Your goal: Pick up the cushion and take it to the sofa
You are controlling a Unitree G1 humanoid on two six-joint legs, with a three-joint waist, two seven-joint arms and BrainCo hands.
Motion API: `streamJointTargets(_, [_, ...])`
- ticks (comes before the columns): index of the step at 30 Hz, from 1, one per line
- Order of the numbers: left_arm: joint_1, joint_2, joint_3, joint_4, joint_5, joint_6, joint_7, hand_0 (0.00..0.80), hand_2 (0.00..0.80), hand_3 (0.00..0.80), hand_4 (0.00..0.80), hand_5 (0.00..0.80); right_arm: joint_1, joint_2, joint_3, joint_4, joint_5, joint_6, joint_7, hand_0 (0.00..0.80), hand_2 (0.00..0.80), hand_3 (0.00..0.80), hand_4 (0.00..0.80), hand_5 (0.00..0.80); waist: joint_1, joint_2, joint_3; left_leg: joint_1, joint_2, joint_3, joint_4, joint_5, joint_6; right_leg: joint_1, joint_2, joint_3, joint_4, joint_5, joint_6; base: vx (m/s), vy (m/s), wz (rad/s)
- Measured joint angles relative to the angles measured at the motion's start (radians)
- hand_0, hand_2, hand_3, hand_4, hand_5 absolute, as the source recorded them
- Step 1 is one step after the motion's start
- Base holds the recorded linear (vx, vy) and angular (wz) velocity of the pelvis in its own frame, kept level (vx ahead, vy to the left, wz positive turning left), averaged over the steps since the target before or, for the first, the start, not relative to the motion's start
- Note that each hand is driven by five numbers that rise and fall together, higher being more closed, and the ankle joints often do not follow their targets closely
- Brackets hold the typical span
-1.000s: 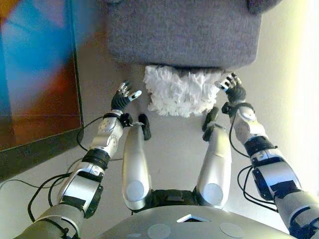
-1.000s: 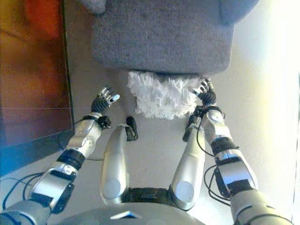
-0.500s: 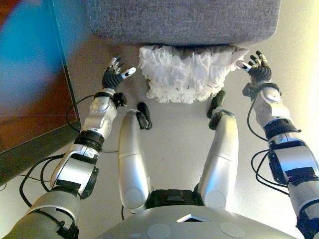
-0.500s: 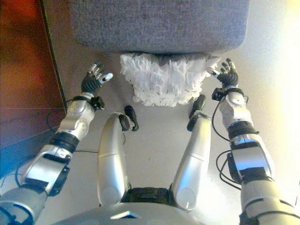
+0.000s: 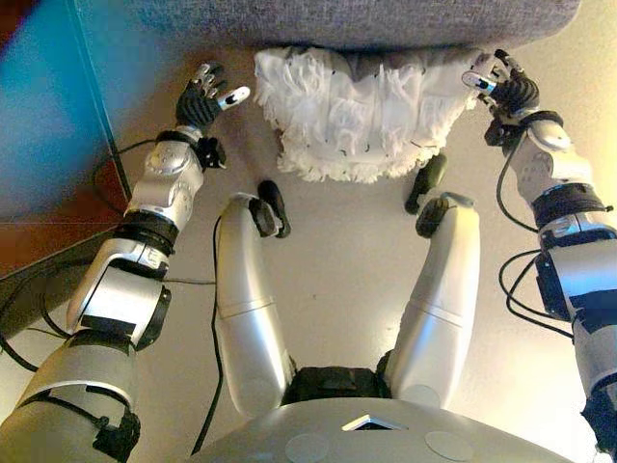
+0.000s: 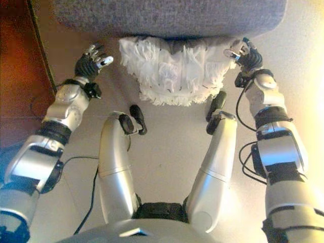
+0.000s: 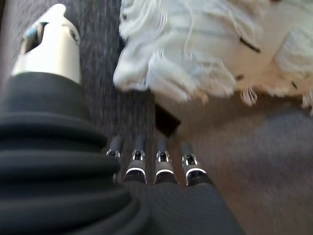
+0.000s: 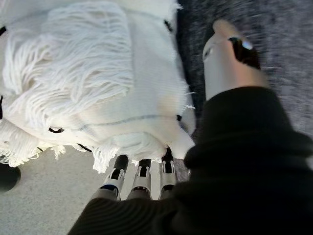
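Note:
A white fringed cushion [image 5: 357,106] lies on the floor against the base of the grey sofa [image 5: 386,19]. My left hand [image 5: 204,96] is open on the cushion's left side, a small gap away from it; its wrist view shows straight fingers [image 7: 161,164] short of the cushion [image 7: 195,49]. My right hand [image 5: 506,87] is open at the cushion's right corner. In its wrist view the fingers [image 8: 139,176] reach the fringed edge of the cushion [image 8: 73,83] and the thumb [image 8: 227,58] stands over the sofa fabric.
A dark panel [image 5: 39,145] stands along the left side of the floor. A dark sofa foot [image 7: 166,120] shows under the sofa next to the cushion. Pale floor [image 5: 347,251] lies in front of the cushion.
The camera has moved down, so sofa and cushion sit higher in view. Both hands have reached further out beside the cushion; the right hand is now at its right corner.

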Motion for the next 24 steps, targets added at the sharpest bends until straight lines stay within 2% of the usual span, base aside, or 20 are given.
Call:
streamJointTargets(5, [-0.082,0.018,-0.042,0.068,-0.01,0.067,-0.078,0.0,0.0,0.0,0.0,0.0,-0.071,-0.004,0.044,0.036,0.0,0.025,0.066,0.0,0.0,0.0,0.0,0.0,-0.017,0.0,0.0,-0.042,0.001,-0.008,0.015,-0.002,-0.004,-0.049,-0.001,0.002,0.03,-0.014,-0.009,0.028,-0.029,0.02])
streamJointTargets(12, [-0.123,0.017,-0.088,0.081,-0.036,0.11,-0.161,0.0,0.0,0.0,0.0,0.0,-0.106,-0.017,0.083,0.039,-0.003,0.038,0.104,0.0,0.0,0.0,0.0,0.0,-0.021,-0.001,0.0,-0.093,0.008,-0.011,0.025,-0.002,-0.004,-0.105,0.001,0.003,0.05,-0.02,-0.018,0.033,-0.037,-0.01])
streamJointTargets(20, [-0.212,0.018,-0.15,0.129,-0.02,0.16,-0.166,0.0,0.0,0.0,0.0,0.0,-0.174,-0.044,0.156,0.066,-0.1,0.078,0.096,0.0,0.0,0.0,0.0,0.0,-0.019,-0.002,-0.001,-0.157,0.007,-0.027,0.059,-0.004,-0.007,-0.157,-0.001,0.003,0.08,-0.025,-0.021,0.002,-0.017,0.01])
streamJointTargets(21, [-0.224,0.019,-0.156,0.134,-0.013,0.164,-0.171,0.157,0.157,0.157,0.157,0.157,-0.187,-0.044,0.168,0.07,-0.126,0.088,0.096,0.0,0.0,0.0,0.0,0.0,-0.018,-0.003,-0.001,-0.166,0.006,-0.03,0.062,-0.004,-0.007,-0.165,-0.001,0.003,0.081,-0.025,-0.021,0.0,0.0,0.0])
streamJointTargets(22, [-0.234,0.02,-0.156,0.14,-0.005,0.168,-0.176,0.436,0.436,0.436,0.436,0.436,-0.201,-0.046,0.189,0.07,-0.153,0.096,0.096,0.0,0.0,0.0,0.0,0.0,-0.019,-0.003,-0.001,-0.174,0.006,-0.031,0.064,-0.004,-0.007,-0.171,0.0,0.003,0.081,-0.025,-0.021,0.0,0.0,0.0])
streamJointTargets(23, [-0.241,0.02,-0.157,0.146,-0.005,0.168,-0.181,0.8,0.8,0.8,0.8,0.8,-0.212,-0.047,0.204,0.07,-0.184,0.101,0.096,0.58,0.58,0.58,0.58,0.58,-0.02,-0.003,-0.001,-0.181,0.006,-0.032,0.067,-0.004,-0.007,-0.176,0.0,0.003,0.083,-0.025,-0.021,0.0,0.0,0.0])
streamJointTargets(24, [-0.247,0.021,-0.161,0.147,-0.005,0.168,-0.181,0.8,0.8,0.8,0.8,0.8,-0.223,-0.049,0.226,0.07,-0.222,0.105,0.096,0.8,0.8,0.8,0.8,0.8,-0.02,-0.003,-0.001,-0.187,0.006,-0.032,0.067,-0.004,-0.007,-0.181,0.0,0.003,0.083,-0.025,-0.021,0.0,0.0,0.0])
